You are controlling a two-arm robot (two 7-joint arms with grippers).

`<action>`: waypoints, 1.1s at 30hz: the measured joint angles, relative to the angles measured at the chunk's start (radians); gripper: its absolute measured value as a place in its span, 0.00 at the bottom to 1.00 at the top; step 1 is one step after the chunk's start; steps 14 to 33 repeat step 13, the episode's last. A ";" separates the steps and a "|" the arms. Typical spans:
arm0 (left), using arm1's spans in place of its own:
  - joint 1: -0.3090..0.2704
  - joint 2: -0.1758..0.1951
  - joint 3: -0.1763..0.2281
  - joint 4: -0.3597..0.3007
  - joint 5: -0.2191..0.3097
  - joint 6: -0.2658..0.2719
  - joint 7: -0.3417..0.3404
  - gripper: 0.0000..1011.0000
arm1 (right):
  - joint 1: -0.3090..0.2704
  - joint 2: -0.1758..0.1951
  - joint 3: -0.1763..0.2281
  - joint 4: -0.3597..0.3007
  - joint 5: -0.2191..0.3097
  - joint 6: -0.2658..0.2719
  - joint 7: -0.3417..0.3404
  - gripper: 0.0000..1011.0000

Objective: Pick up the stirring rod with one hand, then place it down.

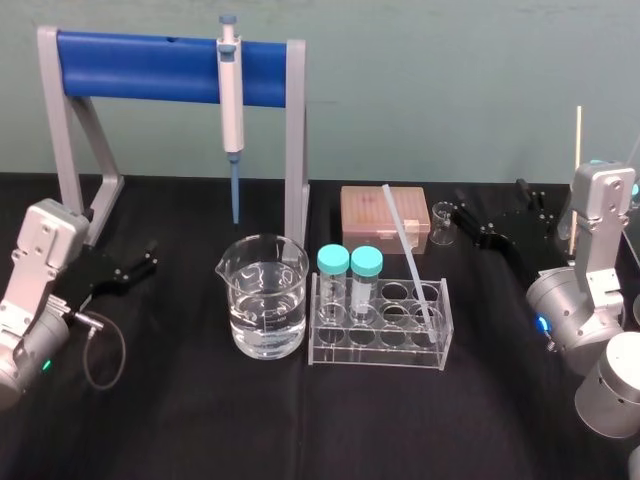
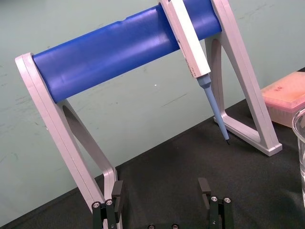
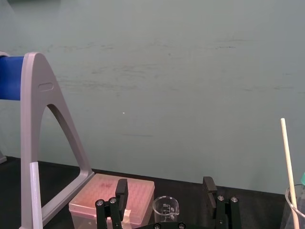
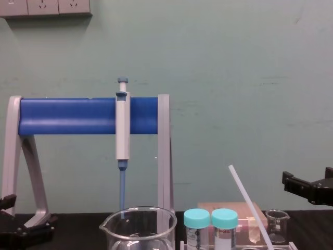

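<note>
Black cloth covers the worktop, and we see the stirring rod slanted in the clear tube rack. Its foot sits in a right-side well and its top leans up to the left across the pink tip box, with two teal-capped tubes and the water beaker just beside. The right hand hovers spread wide behind the rack by the small beaker, whose print we can't read; the left hand, also spread, sits well off by the blue pipette stand.
</note>
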 joint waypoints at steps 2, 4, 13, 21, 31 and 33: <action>0.000 0.000 0.000 0.000 0.000 0.000 0.000 0.99 | 0.000 0.000 0.000 0.000 0.000 0.000 0.000 0.99; 0.000 0.000 0.000 0.000 0.000 0.000 0.000 0.99 | 0.000 0.000 0.000 0.000 0.000 0.000 0.000 0.99; 0.000 0.000 0.000 0.000 0.000 0.000 0.000 0.99 | 0.000 0.000 0.000 -0.001 0.001 -0.001 0.000 0.99; 0.000 0.000 0.000 0.000 0.000 0.000 0.000 0.99 | 0.000 0.000 0.000 -0.001 0.001 -0.001 0.000 0.99; 0.000 0.000 0.000 0.000 0.000 0.000 0.000 0.99 | 0.000 0.000 0.000 -0.001 0.001 -0.001 0.000 0.99; 0.000 0.000 0.000 0.000 0.000 0.000 0.000 0.99 | 0.000 0.000 0.000 -0.001 0.001 -0.001 0.000 0.99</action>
